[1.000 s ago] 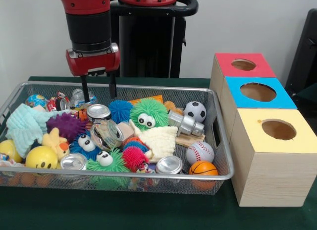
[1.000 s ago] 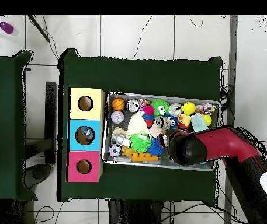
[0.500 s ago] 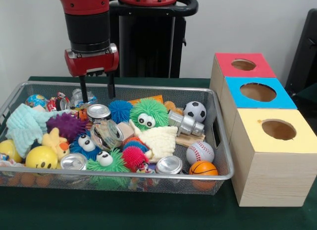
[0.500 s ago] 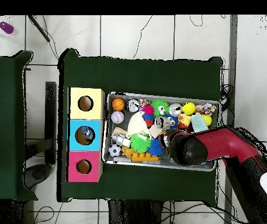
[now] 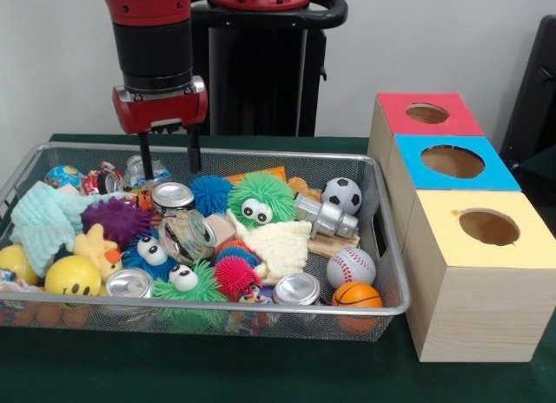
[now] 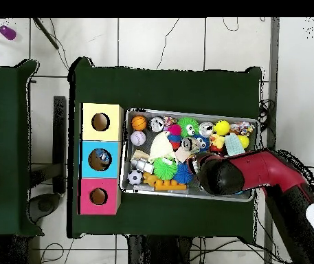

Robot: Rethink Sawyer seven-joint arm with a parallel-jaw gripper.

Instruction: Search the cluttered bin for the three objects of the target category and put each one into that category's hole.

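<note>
The silver wire-mesh bin (image 5: 388, 262) is full of toys; it also shows in the overhead view (image 6: 187, 112). My gripper (image 5: 169, 166) hangs open and empty over the bin's far left part, fingertips just above the clutter. One crumpled transparent bottle (image 5: 135, 170) lies at the far wall, right by the left finger (image 5: 144, 156). No other clear bottle shows. The blue-topped box's hole (image 5: 453, 161) is to the right of the bin; in the overhead view this hole (image 6: 99, 159) shows something pale inside. There my arm (image 6: 255, 172) covers the gripper.
The red-topped box (image 5: 426, 115) and the yellow-topped box (image 5: 486, 229) flank the blue one. Silver cans (image 5: 173, 195), a grey toy dumbbell (image 5: 326, 217), fuzzy balls (image 5: 259, 199), sports balls (image 5: 351, 267) and a mint cloth (image 5: 43, 216) crowd the bin.
The gripper has not moved, still open and empty. Nothing in the bin has moved.
</note>
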